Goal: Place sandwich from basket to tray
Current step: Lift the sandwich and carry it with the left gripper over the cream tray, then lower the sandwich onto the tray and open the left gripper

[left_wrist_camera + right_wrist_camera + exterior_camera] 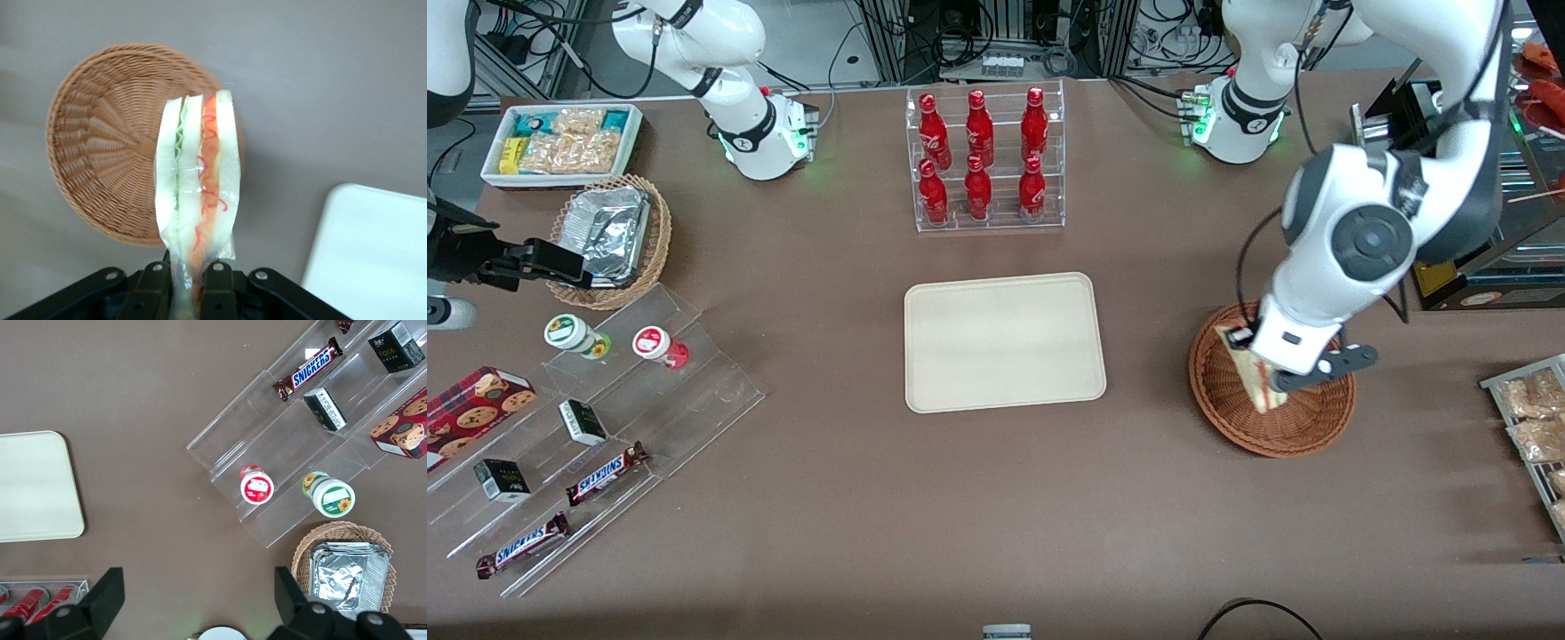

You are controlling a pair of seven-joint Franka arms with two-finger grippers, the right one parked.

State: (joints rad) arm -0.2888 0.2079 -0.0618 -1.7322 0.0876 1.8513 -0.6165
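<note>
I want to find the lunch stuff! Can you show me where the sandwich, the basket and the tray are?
sandwich (199, 180), left wrist view, on its striped cut edge, held in the claw (191, 277).
basket (100, 140), left wrist view, on its woven inside.
tray (1003, 342), front view, on its bare flat middle.

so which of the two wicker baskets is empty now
The reddish-brown basket below the tool, which is shut on the sandwich lifted above it. The lighter tan basket holds a foil container.

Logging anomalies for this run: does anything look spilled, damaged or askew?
Nothing stands out. The end effector is shut on the wrapped sandwich above the basket; the tray lies flat and bare.
</note>
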